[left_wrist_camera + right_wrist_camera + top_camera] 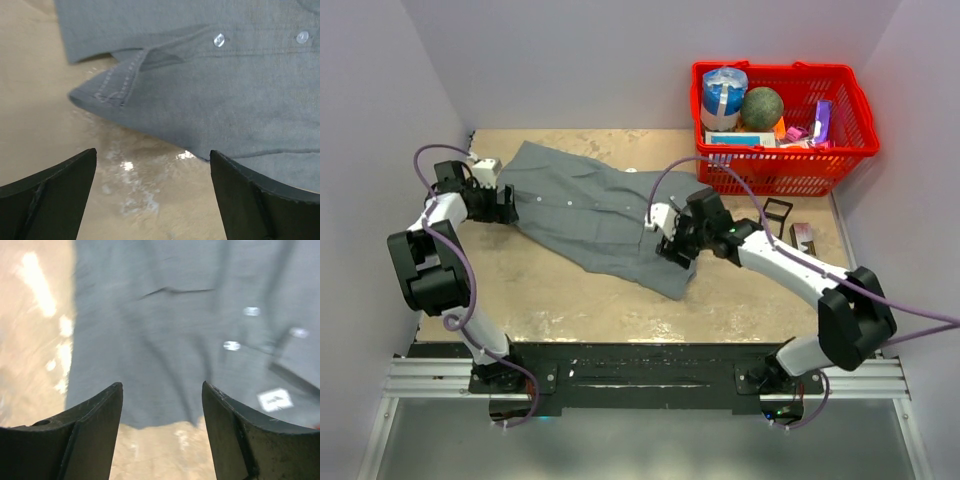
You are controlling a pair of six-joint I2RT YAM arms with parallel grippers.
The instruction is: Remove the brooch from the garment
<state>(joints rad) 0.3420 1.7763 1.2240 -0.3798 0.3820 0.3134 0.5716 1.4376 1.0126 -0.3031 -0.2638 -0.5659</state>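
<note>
The garment [595, 215] is a grey button-up shirt lying flat across the table from back left to front middle. No gold brooch shows in any view. My left gripper [510, 205] is open and empty at the shirt's left edge. In the left wrist view it [152, 152] is over bare table, just short of a stitched fold [120, 82] and pale buttons [218, 39]. My right gripper [672, 248] is open and empty at the shirt's right side. In the right wrist view it [162, 386] hangs over the hem, with a white label [274, 399] at the right.
A red basket [790, 172] with a ball, a roll and packets stands at the back right. A black frame [776, 216] and a small dark packet [803, 238] lie on the table behind the right arm. Walls close in on the left, back and right.
</note>
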